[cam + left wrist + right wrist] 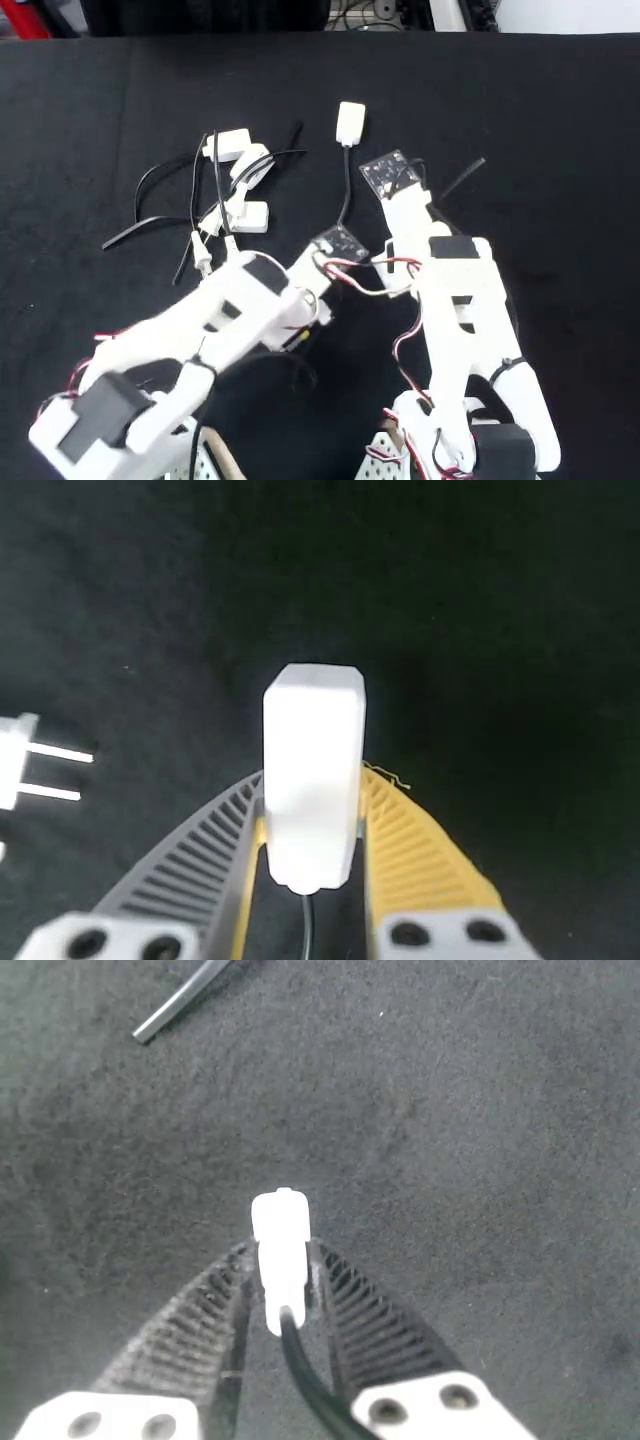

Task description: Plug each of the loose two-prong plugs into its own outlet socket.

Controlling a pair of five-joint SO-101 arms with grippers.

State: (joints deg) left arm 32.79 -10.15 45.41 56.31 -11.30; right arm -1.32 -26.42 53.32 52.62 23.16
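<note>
My left gripper (312, 780) is shut on a white outlet socket (312, 760), whose thin cord trails back between the fingers. A loose two-prong plug (25, 770) lies close by on the black cloth, its prongs pointing toward the socket. My right gripper (282, 1260) is shut on a small white plug (280, 1250) with a black cord; its prongs are hidden. In the high view the left gripper (330, 250) sits mid-table and the right gripper (392, 178) just beyond it. A white block (350, 122) lies farther back, its black cord running toward the left gripper.
Several white plugs and sockets with tangled black cords (235, 180) lie at the back left. One plug (203, 262) rests beside the left arm. A stray black cord end (175, 1005) lies on the cloth past the right gripper.
</note>
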